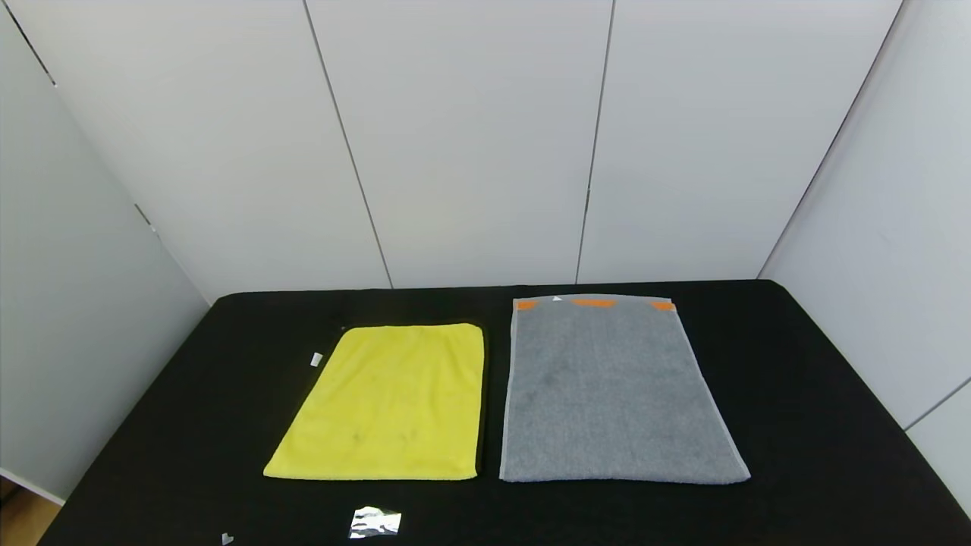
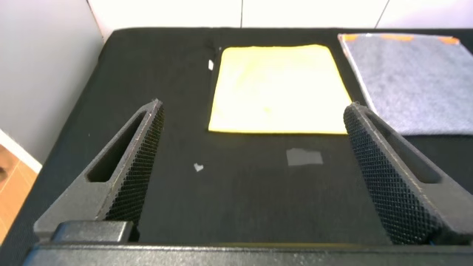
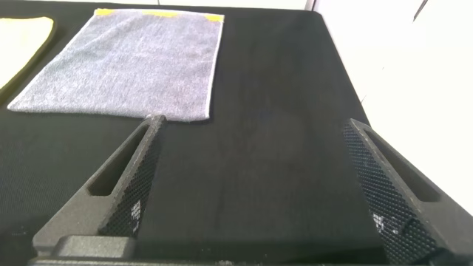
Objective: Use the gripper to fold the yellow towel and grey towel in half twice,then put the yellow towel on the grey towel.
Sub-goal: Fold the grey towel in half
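The yellow towel lies flat and unfolded on the black table, left of centre, with a small white tag at its far left corner. The grey towel lies flat beside it on the right, its orange stripes at the far end. Both arms are out of the head view. My left gripper is open and empty, above the table's near edge, short of the yellow towel. My right gripper is open and empty, near the front right of the table, beside the grey towel.
A shiny silver scrap and a tiny white scrap lie on the table near its front edge, in front of the yellow towel. White wall panels stand behind and at both sides. The table's right part is bare black cloth.
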Tool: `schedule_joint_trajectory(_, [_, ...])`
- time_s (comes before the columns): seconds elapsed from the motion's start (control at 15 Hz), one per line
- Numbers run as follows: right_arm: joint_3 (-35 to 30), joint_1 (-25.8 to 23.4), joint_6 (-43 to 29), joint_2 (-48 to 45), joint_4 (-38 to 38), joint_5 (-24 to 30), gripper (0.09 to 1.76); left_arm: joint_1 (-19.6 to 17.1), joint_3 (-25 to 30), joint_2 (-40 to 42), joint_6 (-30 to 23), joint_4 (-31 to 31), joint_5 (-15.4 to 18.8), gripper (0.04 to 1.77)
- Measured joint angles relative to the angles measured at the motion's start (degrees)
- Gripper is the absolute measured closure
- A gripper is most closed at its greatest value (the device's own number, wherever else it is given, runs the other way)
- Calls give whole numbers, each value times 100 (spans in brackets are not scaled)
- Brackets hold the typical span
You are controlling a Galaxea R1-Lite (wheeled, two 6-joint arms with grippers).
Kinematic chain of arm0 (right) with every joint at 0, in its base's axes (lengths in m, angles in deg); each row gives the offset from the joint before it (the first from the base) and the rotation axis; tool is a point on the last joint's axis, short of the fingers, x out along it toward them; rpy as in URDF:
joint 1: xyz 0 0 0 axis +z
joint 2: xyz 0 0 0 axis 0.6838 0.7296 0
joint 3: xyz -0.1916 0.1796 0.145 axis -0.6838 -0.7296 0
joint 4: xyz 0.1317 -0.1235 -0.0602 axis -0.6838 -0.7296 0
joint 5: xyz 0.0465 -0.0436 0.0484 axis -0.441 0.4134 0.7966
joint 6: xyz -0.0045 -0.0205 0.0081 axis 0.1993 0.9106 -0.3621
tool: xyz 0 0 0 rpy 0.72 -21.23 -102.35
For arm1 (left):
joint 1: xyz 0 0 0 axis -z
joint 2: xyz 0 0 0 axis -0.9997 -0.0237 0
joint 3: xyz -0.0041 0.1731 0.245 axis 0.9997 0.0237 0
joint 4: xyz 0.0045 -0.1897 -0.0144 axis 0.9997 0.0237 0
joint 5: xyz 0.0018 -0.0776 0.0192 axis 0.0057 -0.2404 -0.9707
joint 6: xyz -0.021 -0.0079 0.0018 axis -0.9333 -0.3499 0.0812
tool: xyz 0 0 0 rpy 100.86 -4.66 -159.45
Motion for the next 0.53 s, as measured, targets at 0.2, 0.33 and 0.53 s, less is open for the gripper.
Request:
schedule_joint_trajectory(0.2, [0, 0, 0, 0, 0, 0, 14, 0, 0, 0, 0, 0, 0, 9])
schedule_joint_trajectory(0.33, [0, 0, 0, 0, 0, 0, 14, 0, 0, 0, 0, 0, 0, 9])
schedule_joint_trajectory(0.53, [0, 0, 0, 0, 0, 0, 14, 0, 0, 0, 0, 0, 0, 9])
